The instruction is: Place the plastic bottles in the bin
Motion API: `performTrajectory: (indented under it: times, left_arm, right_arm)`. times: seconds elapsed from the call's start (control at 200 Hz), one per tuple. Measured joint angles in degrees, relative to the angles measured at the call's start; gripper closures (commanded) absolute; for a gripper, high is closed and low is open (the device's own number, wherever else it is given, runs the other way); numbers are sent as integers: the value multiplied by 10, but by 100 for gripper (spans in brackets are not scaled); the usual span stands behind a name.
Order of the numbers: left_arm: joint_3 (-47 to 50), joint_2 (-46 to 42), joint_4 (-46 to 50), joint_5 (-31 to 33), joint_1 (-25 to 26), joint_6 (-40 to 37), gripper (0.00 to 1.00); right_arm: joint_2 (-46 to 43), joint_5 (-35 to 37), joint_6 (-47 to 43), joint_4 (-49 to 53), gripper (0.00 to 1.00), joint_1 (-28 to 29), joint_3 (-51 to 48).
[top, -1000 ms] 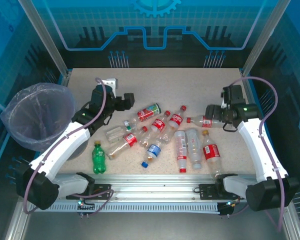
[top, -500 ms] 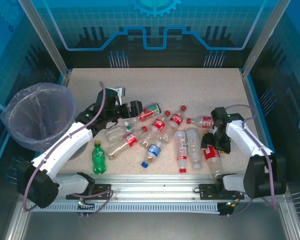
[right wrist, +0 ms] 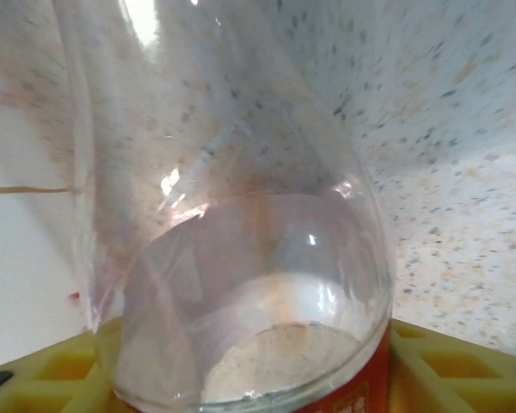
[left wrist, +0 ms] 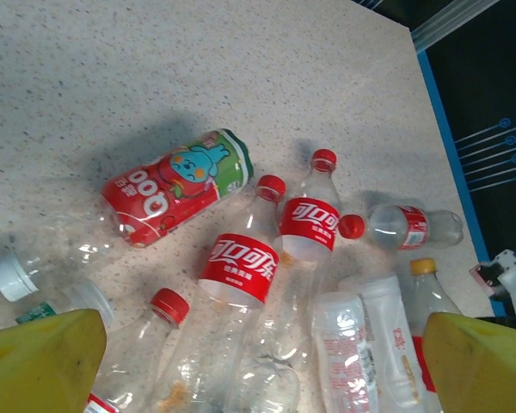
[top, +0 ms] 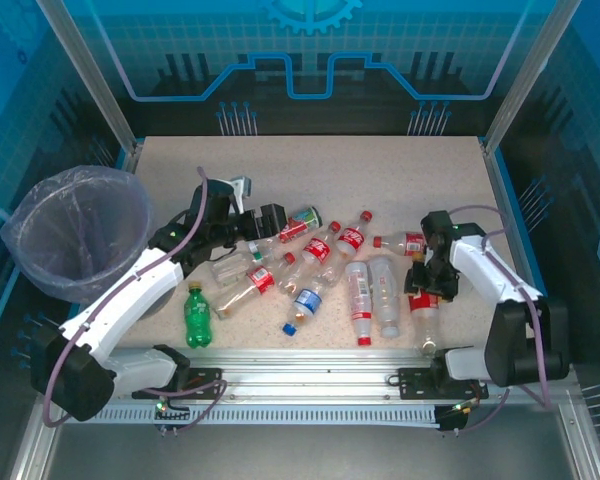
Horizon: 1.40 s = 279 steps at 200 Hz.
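Right wrist footage indicated that the step in hand was the grasp of a red-labelled bottle (right wrist: 249, 284) by the right gripper (right wrist: 254, 379). It was judged that the squeeze should be kept moderate, since the thin clear wall would likely buckle or slip under heavy pressure. It was also judged that the hold should be confirmed before any lift, and that the lift should be made straight up so that the neighbouring plastic bottles (top: 320, 265) were not dragged. The bin (top: 70, 230) was noted at the left edge of the table (top: 380, 170), well apart from this arm and beyond the pile, so a high carry path was considered necessary. The bottle was found lying on the table at the right end of the pile. Its body was set between the yellow fingers (right wrist: 43, 374), which were closed against both of its sides at the label; firmness of the hold could not be established. The left gripper (left wrist: 262, 366) was recorded wide open and empty, poised above the left part of the pile, with several red-capped bottles lying below it and none gripped.
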State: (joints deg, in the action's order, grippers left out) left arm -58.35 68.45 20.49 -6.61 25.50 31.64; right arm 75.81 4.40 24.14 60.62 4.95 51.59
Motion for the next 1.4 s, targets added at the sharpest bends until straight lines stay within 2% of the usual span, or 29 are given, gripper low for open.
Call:
performTrajectory:
  times: [0.13, 0.265, 0.415, 0.555, 0.655, 0.805, 1.076, 1.256, 1.396]
  left_arm:
    - [0, 11, -25, -46, 4, 9, 2]
    - [0, 28, -90, -134, 14, 25, 1]
    - [0, 59, -177, -226, 64, 30, 1]
    - [-8, 106, -207, -270, 121, 22, 1]
    - [-18, 132, -207, -276, 146, 4, 1]
    - [-51, 166, -206, -272, 152, -15, 1]
    - [-102, 216, -189, -237, 151, -23, 1]
    - [-107, 229, -188, -221, 153, -32, 7]
    - [-116, 233, -180, -204, 153, -36, 23]
  right_arm:
    - [-60, -32, -2, 18, 43, -5, 73]
    - [-99, -121, 9, -3, 44, -7, 139]
    - [-90, -237, 56, -78, 45, -7, 156]
    - [-64, -316, 110, -157, 46, -6, 156]
    - [-46, -355, 138, -200, 46, -1, 156]
    - [-29, -393, 165, -243, 46, 24, 155]
    - [-12, -415, 196, -303, 47, 54, 147]
    - [-2, -439, 209, -326, 47, 73, 147]
    - [2, -448, 213, -337, 47, 76, 147]
